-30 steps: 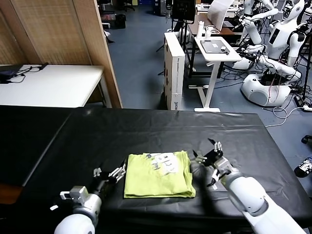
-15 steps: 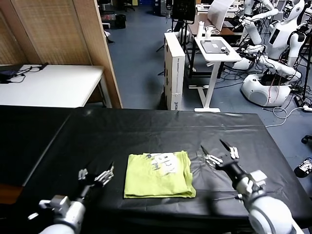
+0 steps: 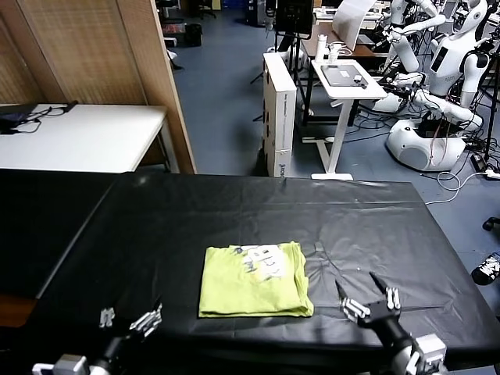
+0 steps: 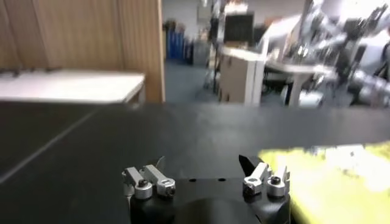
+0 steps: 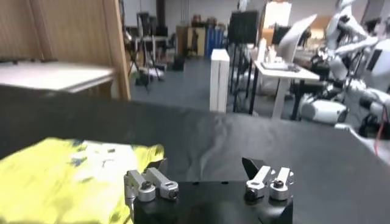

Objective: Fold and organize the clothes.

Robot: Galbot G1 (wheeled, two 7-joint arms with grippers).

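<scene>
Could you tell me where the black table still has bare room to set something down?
Bare table runs from the folded T-shirt to the far edge, and left of the shirt to the seam. It is tighter along the near edge, where the open left gripper and open right gripper flank the shirt.

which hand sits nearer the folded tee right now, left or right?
The right hand: open, just off the lime-green T-shirt at its near right corner. The left hand, also open, sits farther off, near the table's front edge.
</scene>
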